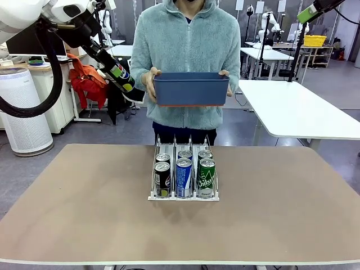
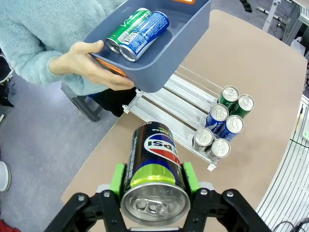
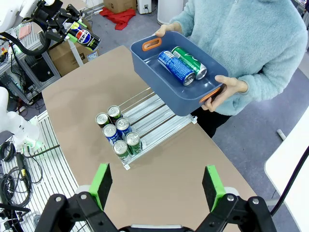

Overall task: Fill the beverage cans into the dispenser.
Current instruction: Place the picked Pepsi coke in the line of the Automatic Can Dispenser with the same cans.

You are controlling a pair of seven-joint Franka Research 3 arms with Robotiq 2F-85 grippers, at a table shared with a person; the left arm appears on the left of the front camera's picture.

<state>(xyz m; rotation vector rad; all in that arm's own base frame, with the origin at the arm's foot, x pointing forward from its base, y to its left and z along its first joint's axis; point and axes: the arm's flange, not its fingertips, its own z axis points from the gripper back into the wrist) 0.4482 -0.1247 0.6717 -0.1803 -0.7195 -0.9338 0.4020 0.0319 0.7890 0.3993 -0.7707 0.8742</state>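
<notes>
My left gripper (image 2: 153, 180) is shut on a black beverage can (image 2: 153, 162), held high over the table's far left edge; the same can (image 1: 120, 73) hangs tilted at the upper left of the front view. The clear dispenser (image 1: 175, 144) stands mid-table with several black, blue and green cans (image 1: 184, 175) at its near end. A person holds a dark blue bin (image 1: 191, 90) above the dispenser's far end, with a blue can (image 3: 175, 68) and a green can (image 3: 189, 61) lying inside. My right gripper (image 3: 157, 184) is open and high above the table, with nothing between its fingers.
The dispenser's far lanes (image 2: 175, 94) are bare beneath the bin (image 2: 186, 36). The person's hands (image 2: 91, 63) grip the bin's orange handles. Brown tabletop (image 1: 281, 208) spreads wide on both sides of the rack. A white table (image 1: 304, 112) stands behind at the right.
</notes>
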